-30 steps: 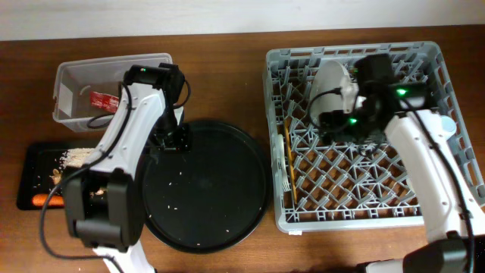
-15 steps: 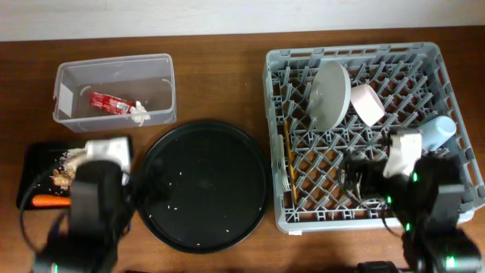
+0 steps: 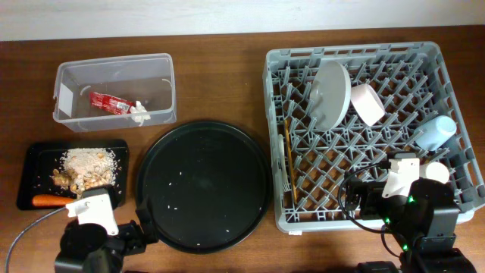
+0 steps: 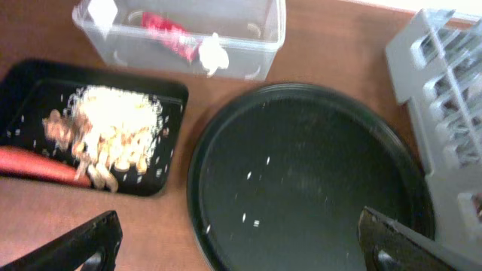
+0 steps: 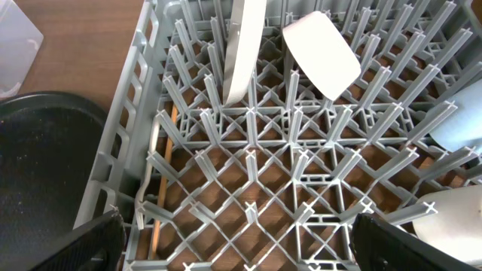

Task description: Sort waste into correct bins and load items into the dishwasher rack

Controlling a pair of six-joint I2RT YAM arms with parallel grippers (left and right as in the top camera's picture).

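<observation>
The left gripper (image 4: 245,242) is spread wide with nothing between its fingers, hanging by the left edge of a large round black tray (image 4: 309,173) that carries a few pale specks. Ahead of it and to its left lies the shallow black rectangular tray (image 4: 30,90), which holds a heap of pale oat-like crumbs (image 4: 113,120) mixed with brownish food bits (image 3: 76,180). An orange carrot (image 4: 30,162) lies along the tray's nearer side. Farther ahead stands the clear plastic rectangular tub (image 4: 248,45), with a small red wrapper (image 4: 167,34) and a crumpled white paper (image 4: 212,53) inside. The right gripper (image 5: 241,242) is likewise parted wide and empty, poised above the near part of the large square grey plastic dishwasher rack (image 5: 124,135). Ahead of it, a round grey-white plate (image 5: 245,45) stands on edge among the pegs, and just right of the plate a pinkish-white bowl (image 5: 320,53) leans tilted. To the gripper's right lies a light blue cup (image 5: 459,124), and nearer, close by its right finger, a small cream cup (image 5: 456,214). To its left, along the rack's left wall, a thin wooden chopstick (image 5: 162,188) lies on the lattice floor, with a white plastic fork (image 3: 285,178) just beside it.
</observation>
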